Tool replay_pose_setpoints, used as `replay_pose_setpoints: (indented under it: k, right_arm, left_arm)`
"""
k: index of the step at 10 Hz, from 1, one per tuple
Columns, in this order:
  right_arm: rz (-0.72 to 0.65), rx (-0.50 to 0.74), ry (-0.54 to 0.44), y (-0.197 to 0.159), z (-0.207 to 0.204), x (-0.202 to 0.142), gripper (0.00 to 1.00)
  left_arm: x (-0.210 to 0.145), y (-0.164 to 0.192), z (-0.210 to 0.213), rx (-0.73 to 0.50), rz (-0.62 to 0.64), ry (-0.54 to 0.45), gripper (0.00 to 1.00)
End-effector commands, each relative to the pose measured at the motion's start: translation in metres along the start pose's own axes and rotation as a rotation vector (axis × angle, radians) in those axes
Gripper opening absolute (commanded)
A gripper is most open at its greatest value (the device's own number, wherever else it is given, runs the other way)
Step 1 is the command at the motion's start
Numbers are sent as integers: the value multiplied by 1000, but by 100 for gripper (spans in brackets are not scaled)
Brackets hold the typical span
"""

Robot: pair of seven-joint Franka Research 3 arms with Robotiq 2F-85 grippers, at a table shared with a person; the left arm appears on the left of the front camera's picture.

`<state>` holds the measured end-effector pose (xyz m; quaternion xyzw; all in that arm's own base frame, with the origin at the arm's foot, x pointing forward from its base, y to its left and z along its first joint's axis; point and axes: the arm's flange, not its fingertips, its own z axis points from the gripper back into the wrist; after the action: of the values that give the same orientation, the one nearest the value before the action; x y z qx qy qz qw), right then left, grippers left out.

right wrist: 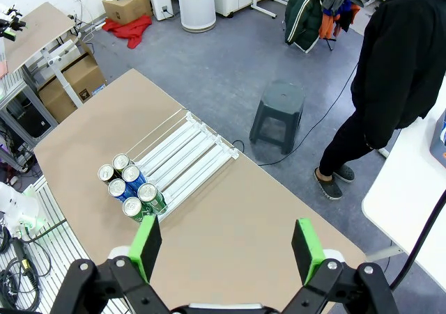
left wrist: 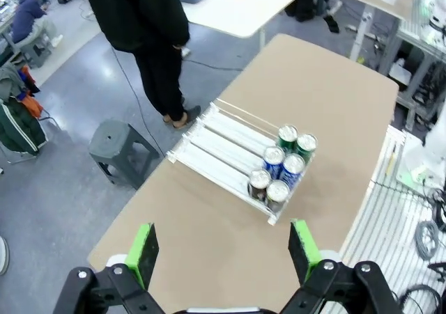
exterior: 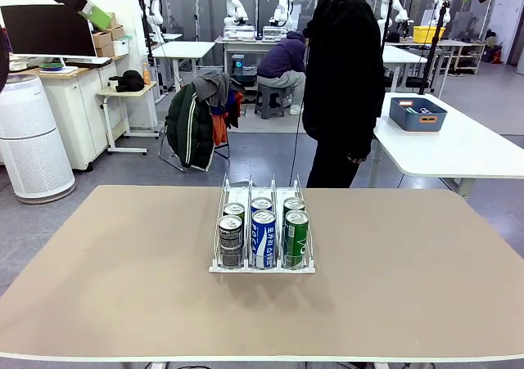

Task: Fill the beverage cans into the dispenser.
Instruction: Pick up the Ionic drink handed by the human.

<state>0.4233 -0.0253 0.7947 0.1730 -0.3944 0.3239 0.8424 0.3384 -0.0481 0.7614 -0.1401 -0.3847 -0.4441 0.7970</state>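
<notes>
**STATUS: BOTH GRIPPERS RAISED AND OPEN; SIX CANS SEATED IN DISPENSER**

The low clear-and-white plastic dispenser, with three lanes split by thin wire dividers, stands near the middle of the tan rectangular table. Its lanes run from the robot's side toward the far side.

Six slim aluminium beverage cans with silver tops stand upright in the dispenser, two per lane. All six are grouped at the end nearest the robot. In the front view the lanes are loaded as follows:
- Left lane: the two black-and-grey cans.
- Middle lane: the two blue-and-white cans.
- Right lane: the two green-and-white cans.

In each lane one can stands directly behind the other. The pairs appear to touch, though the overlap in the front view prevents confirmation.

The left gripper, black with green pads, hangs high above the robot's side of the table. Its fingers are spread wide and hold nothing. The right gripper, of the same type, hangs at a similar height. Its fingers are likewise spread wide and hold nothing. Both grippers are well apart from the dispenser and the cans.

A person in a black hooded jacket stands at the far side of the table. A dark grey plastic stool stands on the floor near that side.
</notes>
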Motion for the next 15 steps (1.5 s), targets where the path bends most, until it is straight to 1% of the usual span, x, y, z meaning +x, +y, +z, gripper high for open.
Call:
replay_pose_setpoints:
  k: [1, 3, 4, 5, 6, 7, 12, 13, 15]
  right_arm:
    - [4, 5, 3, 1, 0, -2, 100]
    - [4, 5, 3, 1, 0, -2, 100]
    - [4, 5, 3, 1, 0, -2, 100]
    - [4, 5, 3, 1, 0, -2, 100]
    - [4, 5, 3, 1, 0, -2, 100]
    - [4, 5, 3, 1, 0, -2, 100]
    - [0, 0, 0, 0, 0, 0, 100]
    - [6, -25, 37, 0, 5, 0, 100]
    - [41, 25, 84, -7, 21, 4, 100]
  left_arm:
    - [5, 1, 11, -31, -58, 63, 100]
    - [4, -1, 10, -15, -100, 96, 100]
    - [4, -1, 10, -1, -110, 94, 100]
    - [4, -2, 10, 5, -128, 68, 100]
    - [5, -3, 10, 10, -124, 57, 100]
    - [5, -5, 10, -14, -102, 78, 100]
    - [5, -5, 10, -14, -102, 78, 100]
    - [5, -5, 10, -14, -102, 78, 100]
    - [5, -5, 10, -14, -102, 78, 100]
